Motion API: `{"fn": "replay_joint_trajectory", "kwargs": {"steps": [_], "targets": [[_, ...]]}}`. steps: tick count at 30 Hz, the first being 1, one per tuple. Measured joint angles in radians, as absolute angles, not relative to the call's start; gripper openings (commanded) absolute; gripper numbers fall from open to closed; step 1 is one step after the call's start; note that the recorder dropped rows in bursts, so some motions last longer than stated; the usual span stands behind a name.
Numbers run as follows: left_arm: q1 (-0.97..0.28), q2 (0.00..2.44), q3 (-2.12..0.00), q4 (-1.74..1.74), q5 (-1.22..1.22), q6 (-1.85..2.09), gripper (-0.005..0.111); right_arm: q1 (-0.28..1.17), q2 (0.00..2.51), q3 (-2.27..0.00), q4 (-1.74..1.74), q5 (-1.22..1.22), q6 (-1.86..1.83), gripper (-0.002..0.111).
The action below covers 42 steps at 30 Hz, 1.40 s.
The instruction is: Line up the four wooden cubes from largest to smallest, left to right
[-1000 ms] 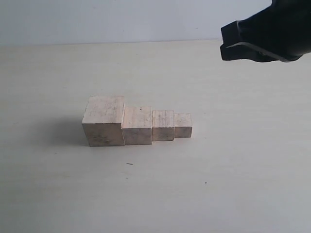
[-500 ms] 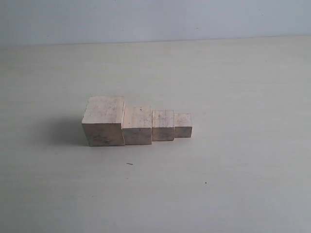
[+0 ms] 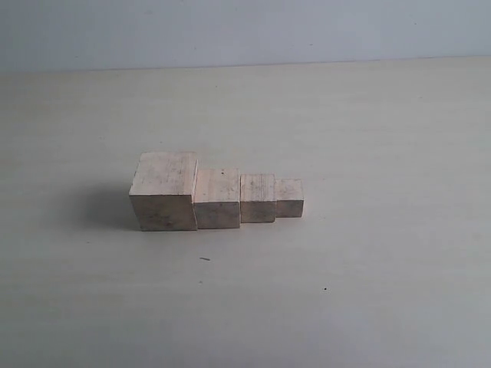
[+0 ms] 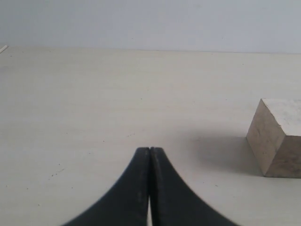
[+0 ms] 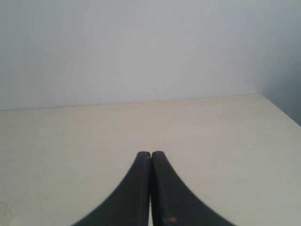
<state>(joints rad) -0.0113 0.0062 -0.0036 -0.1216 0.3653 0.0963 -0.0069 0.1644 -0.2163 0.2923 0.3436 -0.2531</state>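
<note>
Four pale wooden cubes stand touching in a row on the table in the exterior view: the largest cube [image 3: 163, 190] at the left, then the second cube [image 3: 217, 198], the third cube [image 3: 258, 197] and the smallest cube [image 3: 289, 197] at the right. Neither arm shows in that view. In the left wrist view my left gripper [image 4: 150, 149] is shut with nothing in it, and the largest cube [image 4: 277, 136] sits off to one side, apart from it. My right gripper [image 5: 151, 153] is shut and empty over bare table, with just a corner of a cube at the lower left edge of its view.
The pale table [image 3: 368, 138] stretches all round the row. A light wall rises behind its far edge [image 3: 245, 65]. The right wrist view shows a table edge [image 5: 282, 110] near a wall corner. A small dark speck [image 3: 205, 259] lies in front of the cubes.
One second ago a black gripper hung at the exterior view's upper right; it has withdrawn out of that view. The cubes have not moved.
</note>
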Motion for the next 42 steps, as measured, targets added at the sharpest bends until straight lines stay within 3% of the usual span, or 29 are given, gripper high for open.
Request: {"fn": "replay_joint_trajectory", "kwargs": {"steps": [13, 36, 42], "targets": [[-0.011, 0.006, -0.004, -0.122, 0.365, 0.096, 0.000, -0.007, 0.007, -0.007, 0.281, 0.271, -0.254, 0.000], [-0.011, 0.006, -0.004, -0.122, 0.365, 0.096, 0.000, -0.007, 0.007, -0.005, 0.237, 0.290, -0.237, 0.000], [-0.011, 0.006, -0.004, -0.122, 0.365, 0.096, 0.000, -0.007, 0.007, -0.005, 0.074, 0.292, -0.048, 0.000]]}}
